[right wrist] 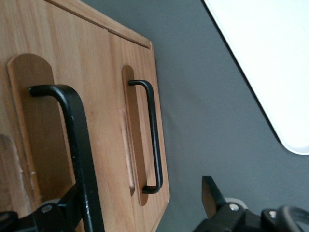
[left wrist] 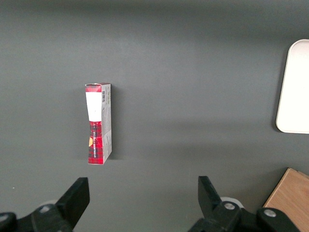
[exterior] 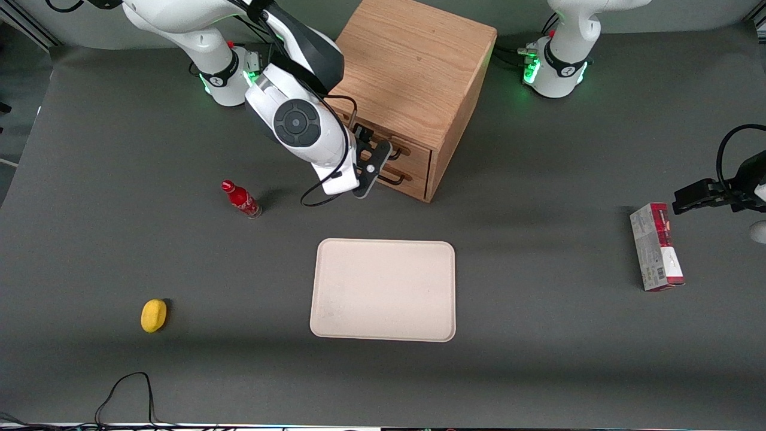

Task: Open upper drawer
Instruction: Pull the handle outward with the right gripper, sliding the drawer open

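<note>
**Open gripper at the upper drawer's handle**

The cabinet [exterior: 413, 60] stands at the top centre of the front view, and much of its front is covered by the working arm. Only a strip of the upper drawer [exterior: 419, 149] shows there, with the lower drawer [exterior: 413, 185] just beneath it. Both fronts look flush with the cabinet's side.

The gripper [exterior: 383, 161] hangs right in front of the two drawers. In the right wrist view the gripper [right wrist: 140, 193] has its fingers [right wrist: 210, 193] spread wide. The upper drawer's black handle [right wrist: 77, 145] runs close past one finger and partly covers it. I cannot tell whether that finger touches the bar. The lower handle [right wrist: 152, 135] shows whole, while the upper one is cut off by the frame edge.

A pale tray [exterior: 383, 290] lies in the middle of the front view, nearer the camera than the cabinet, and its rim is cropped in both wrist views. A small red bottle [exterior: 241, 199] stands toward the working arm's end of the grey table [exterior: 538, 359]; its white lettering is too small to read. A yellow lemon-like thing [exterior: 154, 315] lies nearer the camera than the bottle. A red and grey box [exterior: 656, 246] lies flat toward the parked arm's end. In the left wrist view the box [left wrist: 99, 123] shows a tartan pattern, a white panel and a barcode, but no print on it is legible.
</note>
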### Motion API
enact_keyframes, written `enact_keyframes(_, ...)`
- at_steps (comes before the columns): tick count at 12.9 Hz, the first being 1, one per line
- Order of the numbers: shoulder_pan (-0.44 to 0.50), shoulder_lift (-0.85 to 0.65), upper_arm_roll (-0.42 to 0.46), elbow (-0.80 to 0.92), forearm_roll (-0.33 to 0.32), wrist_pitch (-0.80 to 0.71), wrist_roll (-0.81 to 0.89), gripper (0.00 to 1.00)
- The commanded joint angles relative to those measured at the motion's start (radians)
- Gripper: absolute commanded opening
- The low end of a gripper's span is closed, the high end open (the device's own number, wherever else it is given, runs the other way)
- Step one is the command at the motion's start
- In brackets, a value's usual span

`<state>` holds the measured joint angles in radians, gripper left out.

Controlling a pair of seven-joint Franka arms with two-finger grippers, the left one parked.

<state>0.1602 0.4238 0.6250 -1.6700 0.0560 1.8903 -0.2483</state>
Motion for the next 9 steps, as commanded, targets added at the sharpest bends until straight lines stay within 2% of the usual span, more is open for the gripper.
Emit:
enact_keyframes(1, -0.013, 0.045, -0.004, 0.053, -0.067, 0.009, -0.019, 1.0)
enact_keyframes(3, -0.037, 0.076, -0.005, 0.102, -0.105, 0.003, -0.047, 1.0)
enact_keyframes(9, -0.057, 0.136, -0.145, 0.238, -0.097, -0.017, -0.187, 1.0)
